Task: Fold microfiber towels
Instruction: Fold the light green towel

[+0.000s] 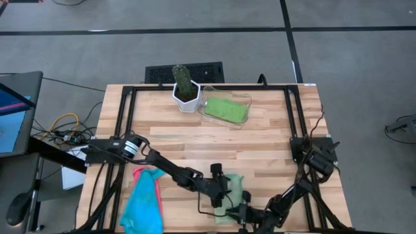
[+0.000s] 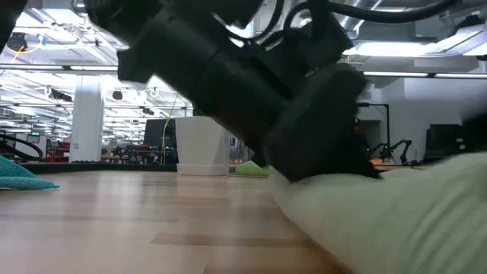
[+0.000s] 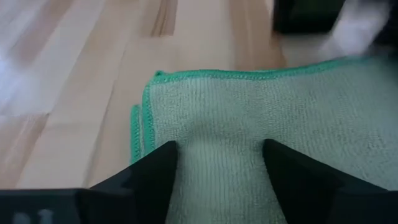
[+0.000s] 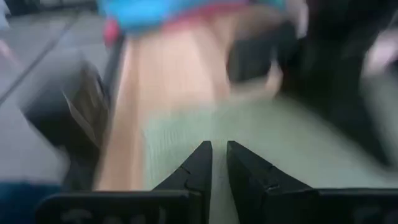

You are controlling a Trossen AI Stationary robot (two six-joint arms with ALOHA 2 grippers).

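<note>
A light green towel [image 1: 237,188] lies folded near the table's front edge, two hemmed layers showing at one corner [image 3: 146,115]. My left gripper [image 3: 219,155] is open, slanting down over it, one fingertip on either side of a strip of its top surface. My right gripper [image 4: 219,152] comes in from the near right [image 1: 246,211] and is slightly open over the towel's near part. In the low view the towel [image 2: 396,213] bulges up under the dark gripper. A turquoise towel [image 1: 144,205] and a pink one [image 1: 140,174] lie heaped at the front left. My left gripper's open fingertips [image 3: 165,155] stand at the towel's top surface, slanting down from the table's left; I cannot tell whether they touch it. My right gripper is slightly open over the light green towel's near part [image 4: 205,134], slanting down.
A white pot with a cactus [image 1: 186,96] stands at the back, and beside it a clear tray [image 1: 246,101] holding a folded green towel [image 1: 224,110]. Bare wood lies between these and the grippers. Both arms crowd the front middle.
</note>
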